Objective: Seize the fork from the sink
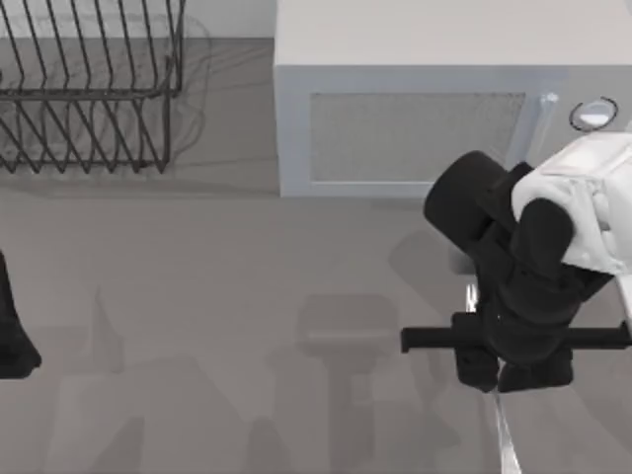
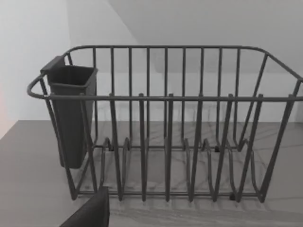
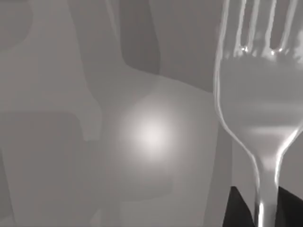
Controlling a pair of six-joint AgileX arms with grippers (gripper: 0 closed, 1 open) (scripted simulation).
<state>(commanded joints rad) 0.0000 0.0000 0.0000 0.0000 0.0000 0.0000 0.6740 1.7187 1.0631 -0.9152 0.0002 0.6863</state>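
Grey worktop (image 1: 247,296) carries everything else, and held up above it near its right edge, toward the front, is the fork (image 3: 262,113), a thin shiny piece whose handle runs out from under the right gripper (image 1: 513,380) toward the front edge. The right wrist view has the tines and neck close up, with dark fingertips (image 3: 236,208) on either side of the neck, so I judge the gripper clenched on the fork. To do this step well, keep the grip centred on the narrow neck and hold the fork straight, without twisting. A white box (image 1: 415,118) stands at the back edge, a wire rack (image 2: 165,123) in the back left corner. The left gripper (image 1: 12,336) is parked at the left edge; whether it is released I cannot tell.
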